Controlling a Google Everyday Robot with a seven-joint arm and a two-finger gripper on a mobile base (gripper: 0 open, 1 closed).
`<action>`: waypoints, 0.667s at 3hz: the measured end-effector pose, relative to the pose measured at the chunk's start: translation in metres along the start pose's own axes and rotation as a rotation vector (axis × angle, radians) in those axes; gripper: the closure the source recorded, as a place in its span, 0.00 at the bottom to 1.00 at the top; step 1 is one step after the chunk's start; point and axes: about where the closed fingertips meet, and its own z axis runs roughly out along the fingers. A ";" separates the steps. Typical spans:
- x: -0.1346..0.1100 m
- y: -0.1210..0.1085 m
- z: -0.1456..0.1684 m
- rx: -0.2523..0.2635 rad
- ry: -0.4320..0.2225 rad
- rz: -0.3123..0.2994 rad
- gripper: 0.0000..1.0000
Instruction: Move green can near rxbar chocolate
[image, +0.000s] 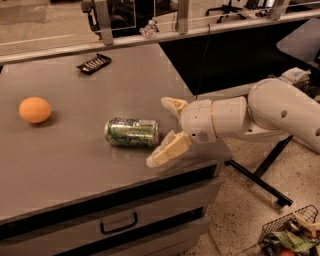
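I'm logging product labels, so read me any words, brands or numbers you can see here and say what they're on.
On the green can: label print, too blurred to read.
On the rxbar chocolate: rows of white lettering, too small to read.
On the gripper, fingers open at the can's right end: no text.

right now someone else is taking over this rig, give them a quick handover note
Tool: open, low over the table, at the right end of the green can, with nothing gripped.
Green can: lying on its side near the table's front right.
Rxbar chocolate: flat near the table's far edge, well apart from the can.
Orange: at the left, not part of the job.
Done: approach to the can.
Left: close on the can, carry it back beside the bar, release.
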 end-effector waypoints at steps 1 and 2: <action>-0.001 -0.002 0.006 -0.012 -0.007 -0.003 0.23; -0.003 -0.001 0.010 -0.051 -0.022 -0.008 0.46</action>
